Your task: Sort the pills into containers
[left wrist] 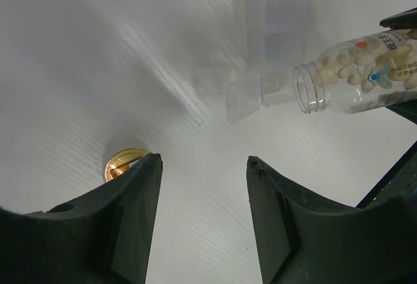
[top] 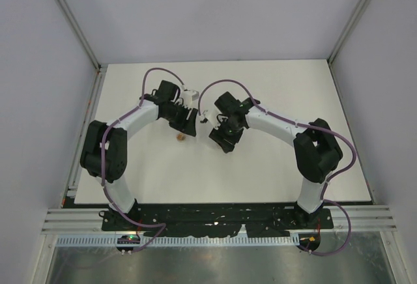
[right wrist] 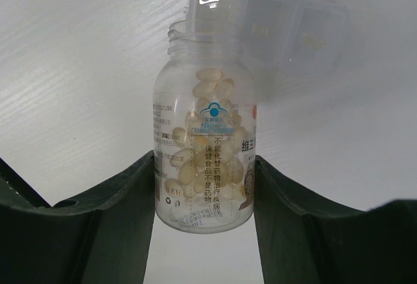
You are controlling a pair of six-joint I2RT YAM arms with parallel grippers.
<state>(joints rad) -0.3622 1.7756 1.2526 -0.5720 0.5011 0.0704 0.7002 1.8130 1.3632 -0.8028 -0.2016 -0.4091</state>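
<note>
One clear, uncapped bottle (right wrist: 202, 121) fills the centre of the right wrist view, partly filled with pale tan oval pills (right wrist: 212, 92). The right gripper (right wrist: 204, 167) is clenched on its lower body. Its mouth points at a clear compartment box (right wrist: 306, 33) in the upper right, whose contents cannot be made out. In the left wrist view the bottle lies nearly horizontal at the right edge. The left gripper (left wrist: 204, 163) is spread wide and grasps nothing — a gold cap (left wrist: 120, 162) lies on the white table (left wrist: 78, 49) at lower left, beside one finger.
</note>
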